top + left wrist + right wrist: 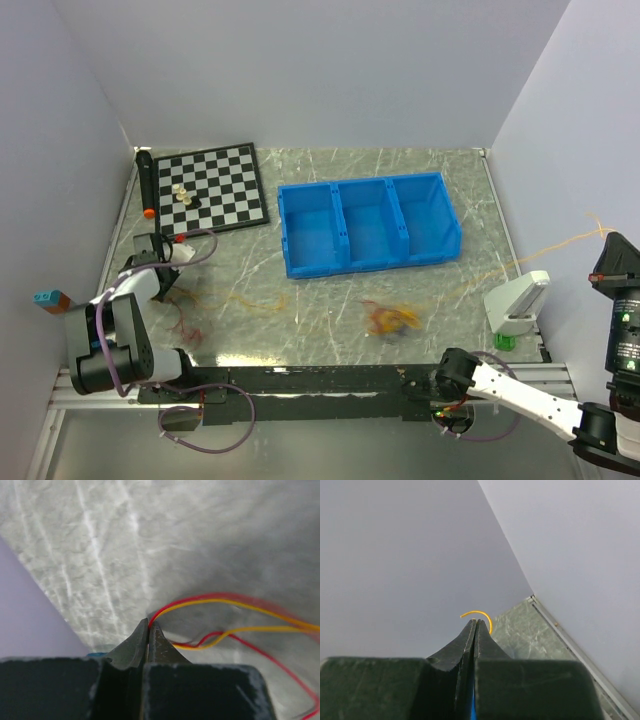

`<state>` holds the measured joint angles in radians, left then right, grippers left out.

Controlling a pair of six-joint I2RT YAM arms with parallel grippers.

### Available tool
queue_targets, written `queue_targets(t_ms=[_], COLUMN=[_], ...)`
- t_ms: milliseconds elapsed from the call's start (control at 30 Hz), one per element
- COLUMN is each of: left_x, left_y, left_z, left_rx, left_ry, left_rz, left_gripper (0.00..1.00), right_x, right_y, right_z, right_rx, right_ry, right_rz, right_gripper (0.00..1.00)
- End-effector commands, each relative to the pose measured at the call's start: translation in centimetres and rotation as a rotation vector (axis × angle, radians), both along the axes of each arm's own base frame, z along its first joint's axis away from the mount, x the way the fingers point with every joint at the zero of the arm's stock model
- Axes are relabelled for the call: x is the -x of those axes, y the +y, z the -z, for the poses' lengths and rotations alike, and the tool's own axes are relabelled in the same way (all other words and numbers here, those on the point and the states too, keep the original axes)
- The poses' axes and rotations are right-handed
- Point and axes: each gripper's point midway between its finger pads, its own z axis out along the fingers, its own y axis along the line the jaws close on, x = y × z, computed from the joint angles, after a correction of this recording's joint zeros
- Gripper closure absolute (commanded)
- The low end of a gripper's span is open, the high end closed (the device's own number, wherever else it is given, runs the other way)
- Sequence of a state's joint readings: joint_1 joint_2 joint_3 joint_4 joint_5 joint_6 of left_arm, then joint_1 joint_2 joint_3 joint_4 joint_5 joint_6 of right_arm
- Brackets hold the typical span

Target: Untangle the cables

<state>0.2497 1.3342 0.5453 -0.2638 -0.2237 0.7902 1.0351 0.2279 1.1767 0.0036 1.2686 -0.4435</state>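
A tangled clump of yellow-orange and red cables (391, 318) lies on the marble table (330, 300), in front of the blue bin. My left gripper (166, 284) is low at the table's left side. In the left wrist view it (148, 623) is shut on a red and a yellow strand (220, 600) that trail off to the right. Loose red loops (186, 322) lie beside it. My right gripper (606, 243) is raised by the right wall. It (476, 621) is shut on a yellow-orange strand (485, 615) that stretches down toward the clump (520, 262). Purple cables run along my arms.
A blue three-compartment bin (368, 222) stands at centre back. A chessboard (212, 187) with a few pieces and a black marker (146, 182) are at back left. A white device (517, 305) with a green part (504, 341) stands at the right. Walls enclose three sides.
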Motion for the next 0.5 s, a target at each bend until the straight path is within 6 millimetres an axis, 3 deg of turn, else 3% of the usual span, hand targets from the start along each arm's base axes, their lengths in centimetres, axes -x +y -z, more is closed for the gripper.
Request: queue_targets(t_ms=[0,100,233,367,467], left_x=[-0.8,-1.5,-2.4,-2.3,-2.2], left_y=[-3.4,-7.1,-11.5,-14.1,-15.1], left_z=[-2.6,-5.9,-11.9,-16.2,-18.2], left_rx=[0.196,0.374,0.577,0.687,0.724], left_ry=[-0.031,-0.062,-0.129,-0.17,-0.187], left_rz=[0.043,0.104,0.218,0.307,0.344], left_gripper=[0.99,0.98,0.98,0.97,0.96], right_x=[-1.1,-3.0,-4.9,-6.1,-6.8], right_y=[2.6,7.3,13.5,19.2,22.8], right_z=[1.4,3.7,6.4,8.4,8.2], right_rx=[0.021,0.046,0.049,0.067,0.085], right_ry=[0.055,0.112,0.187,0.257,0.253], right_rz=[-0.081,-0.182,-0.33,-0.474,-0.57], right_gripper=[1.0,1.0,1.0,1.0,1.0])
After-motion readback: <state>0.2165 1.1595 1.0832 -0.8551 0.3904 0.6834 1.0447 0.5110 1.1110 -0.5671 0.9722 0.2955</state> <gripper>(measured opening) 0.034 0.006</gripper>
